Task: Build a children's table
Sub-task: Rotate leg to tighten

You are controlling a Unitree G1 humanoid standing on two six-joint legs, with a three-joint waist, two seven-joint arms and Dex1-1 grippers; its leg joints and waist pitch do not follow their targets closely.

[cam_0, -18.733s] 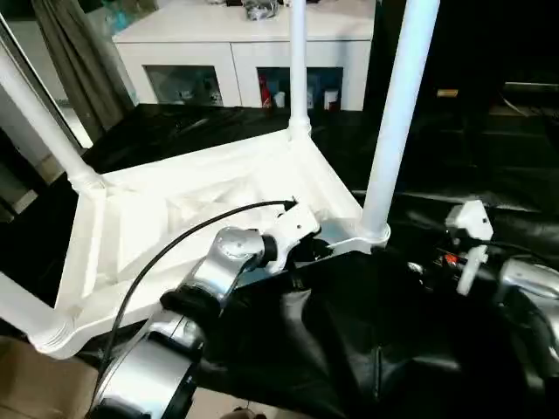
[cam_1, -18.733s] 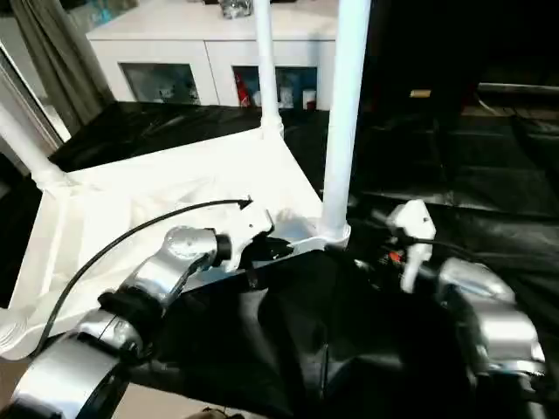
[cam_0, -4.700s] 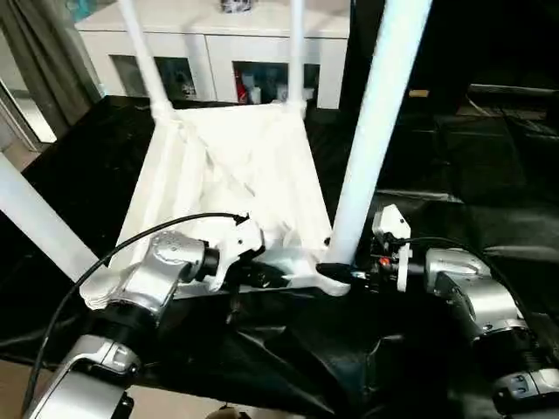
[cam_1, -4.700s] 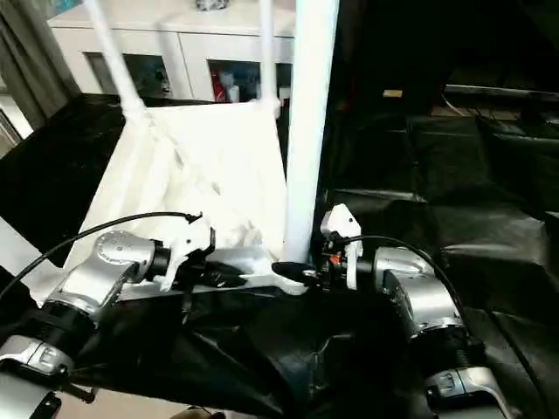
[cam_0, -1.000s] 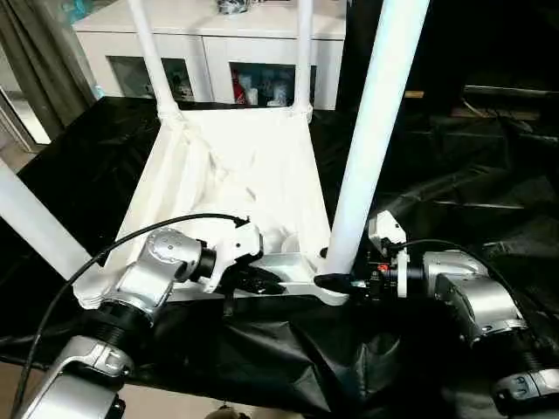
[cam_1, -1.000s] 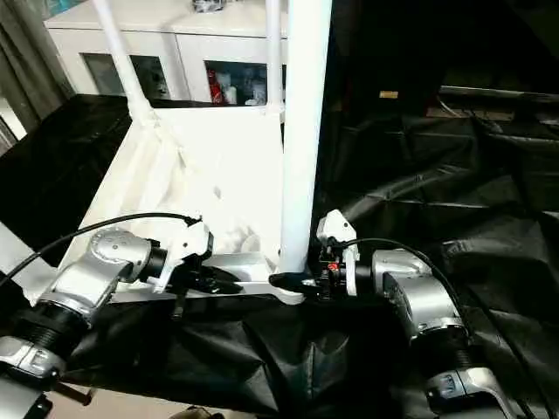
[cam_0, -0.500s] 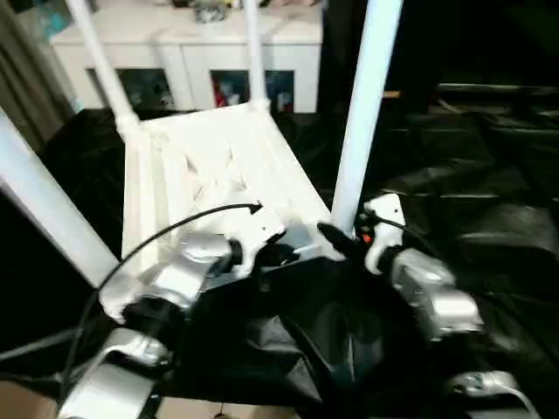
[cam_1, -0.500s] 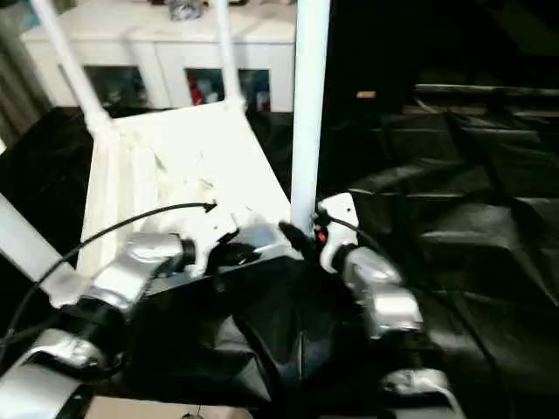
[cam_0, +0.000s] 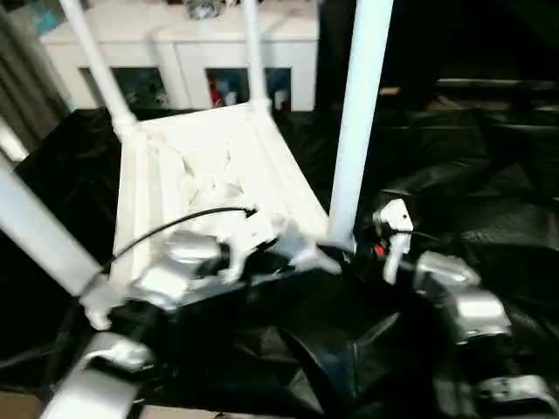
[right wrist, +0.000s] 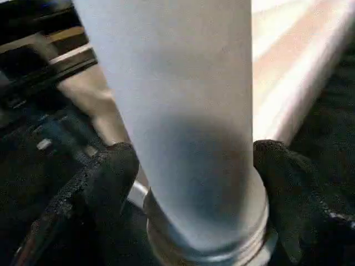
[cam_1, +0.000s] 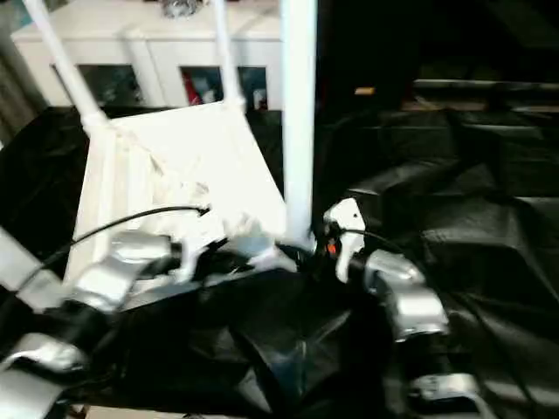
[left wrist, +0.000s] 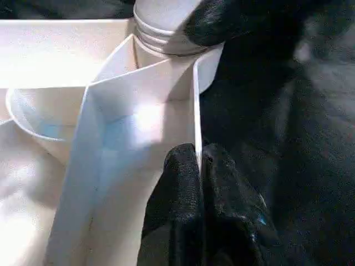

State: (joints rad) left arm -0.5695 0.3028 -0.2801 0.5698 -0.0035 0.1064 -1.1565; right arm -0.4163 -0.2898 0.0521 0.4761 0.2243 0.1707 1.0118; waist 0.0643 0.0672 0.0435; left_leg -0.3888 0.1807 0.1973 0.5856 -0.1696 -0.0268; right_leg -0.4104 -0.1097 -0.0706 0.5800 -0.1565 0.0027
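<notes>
- Two grips matter: left gripper stays pinched on the tabletop rim
- right gripper, fingers spread astride the leg, should close squarely before twisting

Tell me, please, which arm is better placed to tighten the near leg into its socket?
The right: the right gripper straddles the near leg just above its socket, while the left gripper is pinching the tabletop rim, steadying it.

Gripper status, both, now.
Left gripper: shut, pinching a thin rim wall of the upturned tabletop.
Right gripper: fingers spread either side of the near right leg at its base; grip cannot be told.
</notes>
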